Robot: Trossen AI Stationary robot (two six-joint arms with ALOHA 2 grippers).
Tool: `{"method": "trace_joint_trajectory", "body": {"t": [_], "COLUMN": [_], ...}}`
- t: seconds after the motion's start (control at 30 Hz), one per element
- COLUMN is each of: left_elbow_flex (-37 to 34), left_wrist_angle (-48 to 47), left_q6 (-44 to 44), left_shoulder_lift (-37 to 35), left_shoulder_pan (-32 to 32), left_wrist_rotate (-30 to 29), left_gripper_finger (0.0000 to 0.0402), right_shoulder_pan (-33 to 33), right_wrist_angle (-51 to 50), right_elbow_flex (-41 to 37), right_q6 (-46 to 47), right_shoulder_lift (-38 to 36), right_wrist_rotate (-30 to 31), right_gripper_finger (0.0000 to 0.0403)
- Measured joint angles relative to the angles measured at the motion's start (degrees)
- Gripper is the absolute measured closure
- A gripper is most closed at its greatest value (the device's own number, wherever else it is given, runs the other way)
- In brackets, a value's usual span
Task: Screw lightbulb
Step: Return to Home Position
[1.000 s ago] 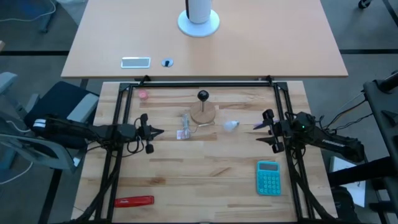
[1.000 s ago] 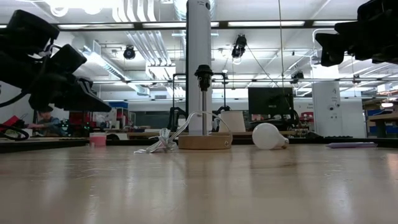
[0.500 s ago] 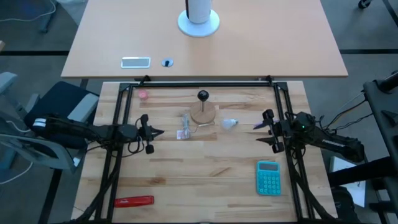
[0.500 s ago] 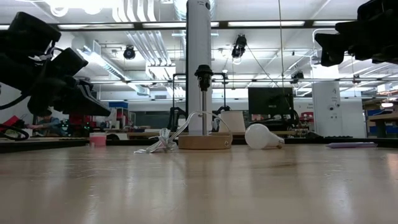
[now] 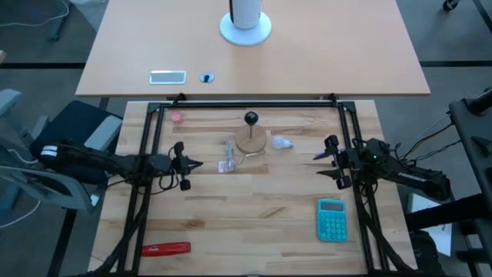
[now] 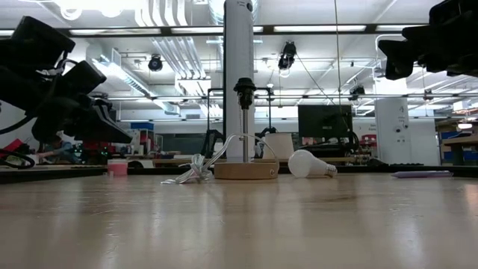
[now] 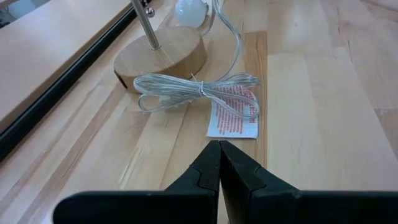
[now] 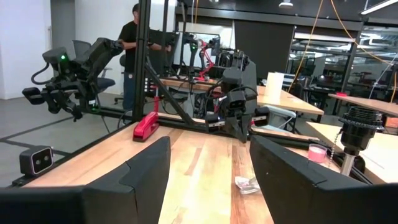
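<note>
Lying beside stand, lightbulb; left end effector clenched, right end effector released, both well clear.

Bare wooden table lies open across the middle, on the near side of the two grippers. The far centre is crowded. A wooden stand carries an upright socket pole, with the lightbulb just beside it on the right and a bundled cord on its left. A calculator blocks the near right, a red object the near left.
</note>
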Motion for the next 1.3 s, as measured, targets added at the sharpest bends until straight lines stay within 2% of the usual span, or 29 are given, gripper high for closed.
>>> {"method": "trace_joint_trajectory", "body": {"t": [0.5,1.0,1.3], "left_elbow_flex": [0.0,0.0,0.0], "left_wrist_angle": [0.04,0.06,0.07], "left_q6": [-0.01,0.0,0.0], "left_shoulder_lift": [0.21,0.29,0.29], "left_shoulder_pan": [0.0,0.0,0.01], "left_wrist_rotate": [0.0,-0.02,-0.01], "left_gripper_finger": [0.0401,0.0401,0.0401], "right_shoulder_pan": [-0.01,0.0,-0.02], "right_wrist_angle": [0.0,0.0,0.02], "right_elbow_flex": [0.0,0.0,0.0], "right_q6": [-0.02,-0.02,-0.02], "right_shoulder_lift": [0.0,0.0,0.0], "right_wrist_rotate": [0.01,0.01,0.01], "right_gripper_finger": [0.0167,0.0186,0.0171]}}
